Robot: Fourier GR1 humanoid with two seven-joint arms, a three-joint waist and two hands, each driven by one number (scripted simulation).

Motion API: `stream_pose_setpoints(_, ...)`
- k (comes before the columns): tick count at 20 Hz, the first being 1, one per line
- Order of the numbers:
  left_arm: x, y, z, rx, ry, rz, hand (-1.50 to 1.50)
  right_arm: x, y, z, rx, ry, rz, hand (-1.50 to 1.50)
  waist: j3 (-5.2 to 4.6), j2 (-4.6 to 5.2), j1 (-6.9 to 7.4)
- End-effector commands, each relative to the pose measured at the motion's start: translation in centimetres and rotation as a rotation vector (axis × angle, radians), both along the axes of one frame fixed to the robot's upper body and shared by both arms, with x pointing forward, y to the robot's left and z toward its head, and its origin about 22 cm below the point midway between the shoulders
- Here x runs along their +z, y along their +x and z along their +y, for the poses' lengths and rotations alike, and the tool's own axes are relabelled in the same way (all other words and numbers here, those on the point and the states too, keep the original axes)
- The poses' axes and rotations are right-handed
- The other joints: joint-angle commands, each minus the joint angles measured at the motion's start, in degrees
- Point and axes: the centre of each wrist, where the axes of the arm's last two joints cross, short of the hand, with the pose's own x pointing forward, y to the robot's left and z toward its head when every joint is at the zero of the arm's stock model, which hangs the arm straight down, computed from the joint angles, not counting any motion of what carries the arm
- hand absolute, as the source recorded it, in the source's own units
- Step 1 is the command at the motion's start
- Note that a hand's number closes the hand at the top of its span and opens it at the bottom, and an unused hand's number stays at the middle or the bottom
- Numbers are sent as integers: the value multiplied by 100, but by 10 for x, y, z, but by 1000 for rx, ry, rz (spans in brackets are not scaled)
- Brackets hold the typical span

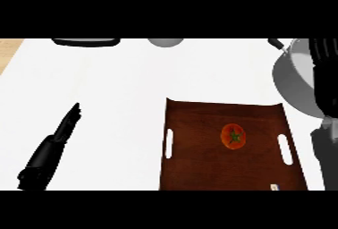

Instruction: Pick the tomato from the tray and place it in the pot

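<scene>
A red tomato with a green stem lies on the dark brown tray, right of the tray's middle. The grey pot stands beyond the tray's far right corner, cut by the view's right side, its black handle pointing to the far left. My right hand shows at the right edge in front of the pot, fingers straight and pointing away, holding nothing, apart from the tomato. My left hand lies at the lower left on the white counter, fingers straight, well left of the tray.
A black flat object and a grey rounded object sit at the counter's far edge. A strip of wood shows beyond the counter's left edge. White counter stretches between the left hand and the tray.
</scene>
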Motion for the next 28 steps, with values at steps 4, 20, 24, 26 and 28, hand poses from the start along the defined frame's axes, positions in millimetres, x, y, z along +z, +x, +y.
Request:
stream_pose_setpoints(4,-22,11,-24,-9,-117,196,0,-97,-27,47,28,-149,208,150,81,-186,-188)
stream_pose_setpoints(20,-38,37,-36,-40,-200,351,0,-143,-151,97,-421,-313,-110,-150,71,-230,-269)
stream_pose_setpoints(24,-25,46,-28,-50,-215,336,0,-130,-156,94,-436,-334,105,-150,65,-222,-218)
stream_pose_setpoints(26,-53,39,-40,-49,-204,363,0,-104,-154,90,-425,-318,139,-150,66,-211,-217)
stream_pose_setpoints(28,-49,38,-39,-53,-198,354,0,-102,-138,103,-403,-254,202,-150,74,-207,-142)
